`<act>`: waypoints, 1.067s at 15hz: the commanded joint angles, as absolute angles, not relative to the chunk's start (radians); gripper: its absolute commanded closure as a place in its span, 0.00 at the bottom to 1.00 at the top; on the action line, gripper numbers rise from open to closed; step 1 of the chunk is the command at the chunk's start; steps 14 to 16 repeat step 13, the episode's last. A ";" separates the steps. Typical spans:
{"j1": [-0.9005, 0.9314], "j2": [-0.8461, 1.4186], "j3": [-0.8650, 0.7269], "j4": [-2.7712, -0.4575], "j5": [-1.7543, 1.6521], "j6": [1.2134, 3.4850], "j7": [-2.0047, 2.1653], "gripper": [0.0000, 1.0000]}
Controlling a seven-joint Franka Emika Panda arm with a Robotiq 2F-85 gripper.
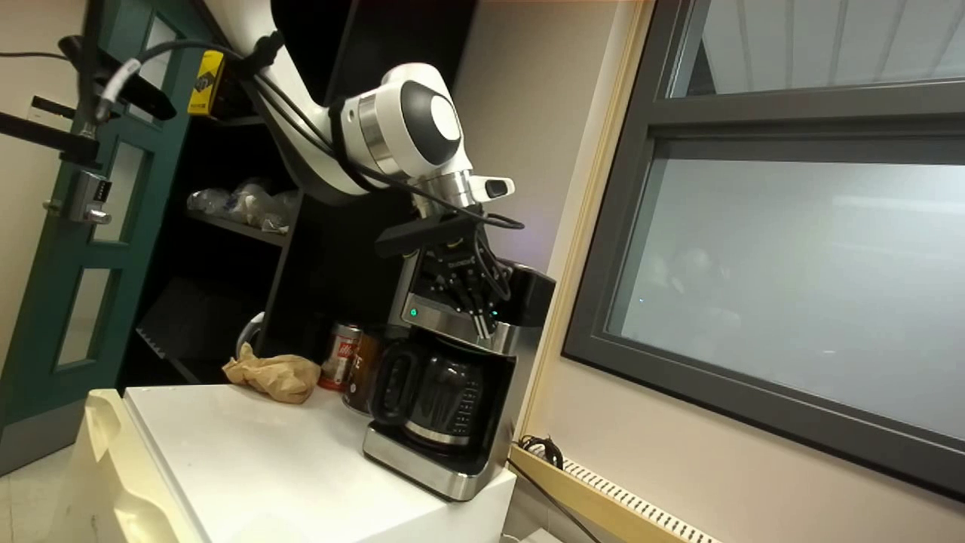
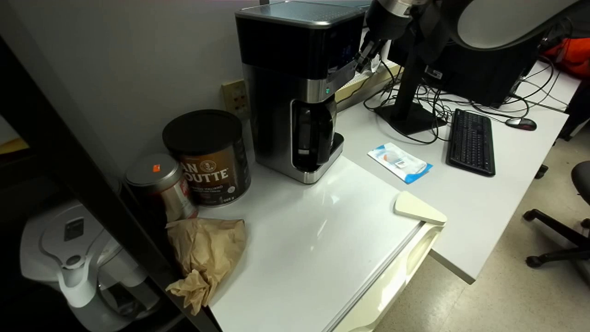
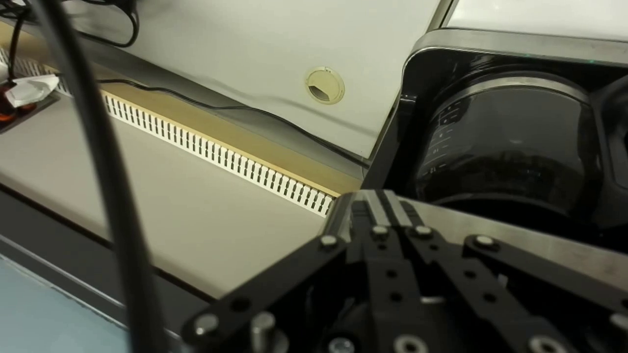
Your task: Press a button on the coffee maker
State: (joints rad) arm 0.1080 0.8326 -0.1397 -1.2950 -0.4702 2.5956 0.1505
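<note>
The black-and-silver coffee maker (image 1: pixel 443 320) stands on the white surface in both exterior views (image 2: pixel 288 83). A green light (image 1: pixel 413 311) glows at one end of its silver front band; a smaller light (image 1: pixel 494 312) shows beside my fingertips. My gripper (image 1: pixel 484 330) is shut and empty, pointing down at the band's far end from the green light. In an exterior view the fingertips (image 2: pixel 359 63) are close to the dark control panel (image 2: pixel 345 46). The wrist view shows the fingertips (image 3: pixel 385 208) over the silver band, above the glass carafe (image 3: pixel 505 142). I cannot tell whether they touch it.
A large brown can (image 2: pixel 212 173), a smaller red-and-silver can (image 2: pixel 161 184) and a crumpled paper bag (image 2: pixel 207 253) stand beside the coffee maker. A window (image 1: pixel 791 302) and wall are on its other side. A desk with a keyboard (image 2: pixel 471 140) adjoins.
</note>
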 commanded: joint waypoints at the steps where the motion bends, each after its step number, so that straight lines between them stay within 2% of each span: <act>1: 0.119 0.837 -0.151 -1.279 -0.437 2.601 0.112 1.00; 13: 0.200 0.451 -0.239 -1.858 -0.605 2.718 0.171 1.00; 16: 0.200 0.451 -0.239 -1.858 -0.605 2.718 0.171 1.00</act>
